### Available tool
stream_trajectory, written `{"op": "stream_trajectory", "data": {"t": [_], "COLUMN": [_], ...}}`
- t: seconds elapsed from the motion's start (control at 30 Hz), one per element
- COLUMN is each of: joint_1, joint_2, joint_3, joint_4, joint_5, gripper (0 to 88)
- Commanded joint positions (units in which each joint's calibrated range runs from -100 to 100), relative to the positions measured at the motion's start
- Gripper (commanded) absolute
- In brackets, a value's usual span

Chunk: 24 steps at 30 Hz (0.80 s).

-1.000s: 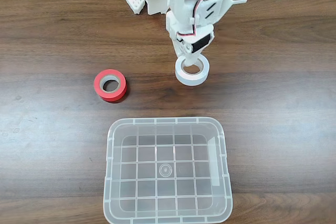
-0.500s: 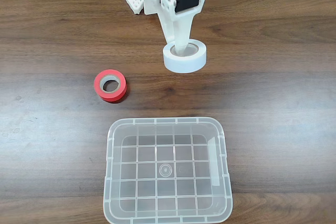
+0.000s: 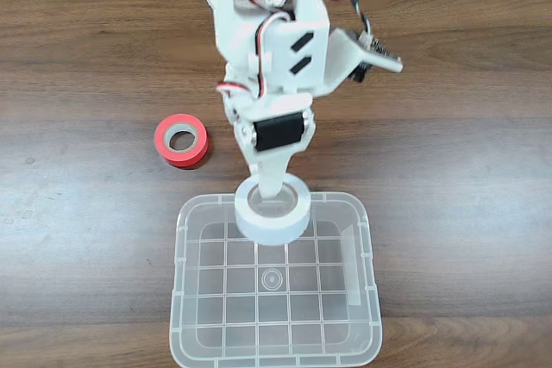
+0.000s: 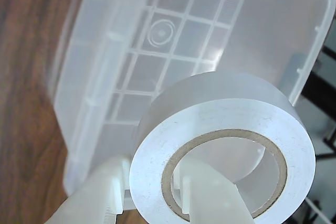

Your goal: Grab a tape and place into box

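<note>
We see the jaws pinching the tape (image 3: 272, 207) through its wall, held above the box's (image 3: 366, 239) far rim, red roll (image 3: 181, 140) left on the tabletop (image 3: 466, 170)

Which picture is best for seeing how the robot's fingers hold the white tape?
The wrist view: one finger sits inside the white tape, the other outside its wall. In the fixed view the tape hangs over the box rim, the grip partly hidden.

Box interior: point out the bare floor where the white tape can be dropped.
The whole grid floor of the box is bare. The tape, held on the fingers, hangs over the box's far rim. The red roll lies outside, on the table.
</note>
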Motion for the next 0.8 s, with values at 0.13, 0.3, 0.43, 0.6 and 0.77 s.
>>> {"op": "stream_trajectory", "data": {"t": [0.13, 0.3, 0.43, 0.6, 0.77], "joint_1": [3.5, 2.9, 2.9, 2.9, 2.8], "joint_2": [21.0, 27.2, 29.7, 31.6, 32.6], "joint_3": [-30.8, -35.8, -36.0, -36.0, -35.9], "joint_4": [-0.2, -0.2, -0.6, -0.4, 0.2], "joint_5": [0.0, 0.0, -0.1, 0.2, 0.3], "gripper": [1.6, 2.3, 2.4, 3.2, 16.9]}}
